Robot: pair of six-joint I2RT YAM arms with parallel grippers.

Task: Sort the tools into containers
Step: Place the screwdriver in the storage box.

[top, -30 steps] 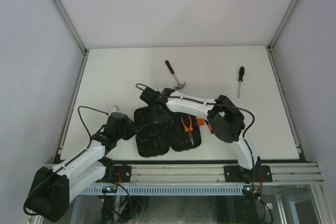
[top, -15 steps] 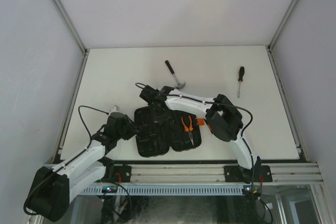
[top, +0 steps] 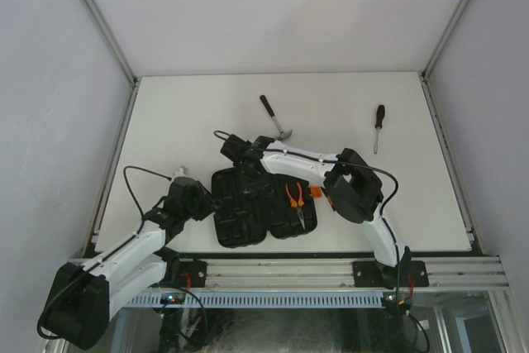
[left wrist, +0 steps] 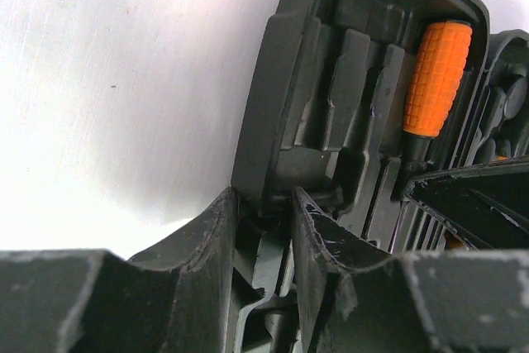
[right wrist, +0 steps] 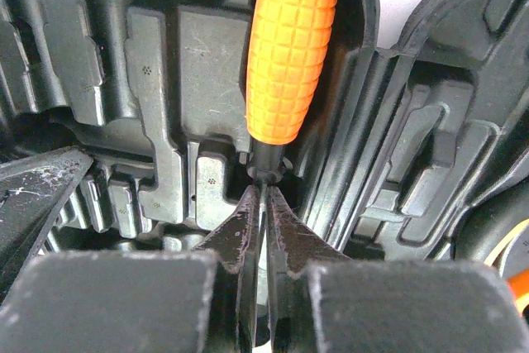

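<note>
Your left pincer [left wrist: 263, 202] clamps the rim of the tool case [left wrist: 277, 105] on the worktop [left wrist: 124, 80]. Your right pincer [right wrist: 263, 196] is clenched, tips touching the neck of the orange-handled screwdriver [right wrist: 291, 47] lying in its slot.

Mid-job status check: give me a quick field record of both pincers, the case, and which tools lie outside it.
left pincer: clamped on the tool case, at its left rim
right pincer: shut, tips at the neck of the orange-handled tool lying in the case
in case, right half: pliers
outside case: hammer just beyond it; screwdriver far right
</note>
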